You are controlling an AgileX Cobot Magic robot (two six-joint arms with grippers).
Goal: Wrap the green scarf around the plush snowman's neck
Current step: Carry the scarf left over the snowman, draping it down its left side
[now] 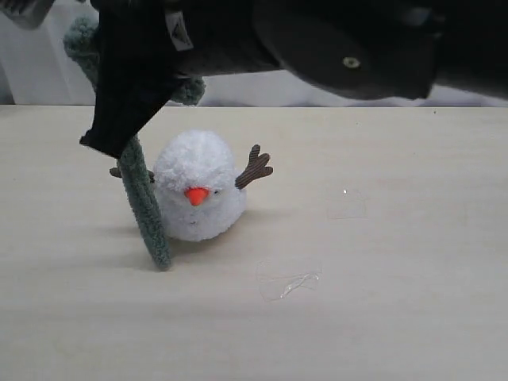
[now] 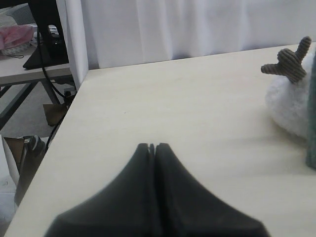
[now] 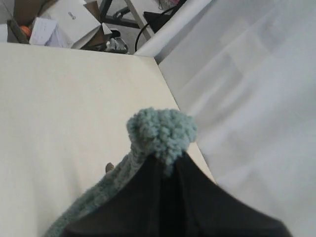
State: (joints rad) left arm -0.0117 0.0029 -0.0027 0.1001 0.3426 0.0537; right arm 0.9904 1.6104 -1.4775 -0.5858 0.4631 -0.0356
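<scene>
Above the plush snowman point(image 1: 200, 168), right gripper point(image 3: 165, 162) pinches the green scarf point(image 1: 148, 210); left gripper point(image 2: 152, 147) closed, apparently empty.

Looks like a robotics lab or test room: a pale tabletop point(image 1: 413, 302) backed by a plain white curtain point(image 2: 173, 24). Past the table's edge sits a second desk point(image 2: 17, 73) carrying a black stand point(image 2: 44, 34), with open boxes point(image 3: 69, 19) down on the floor.

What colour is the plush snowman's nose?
Orange-red; the nose shows best in the exterior view.
</scene>
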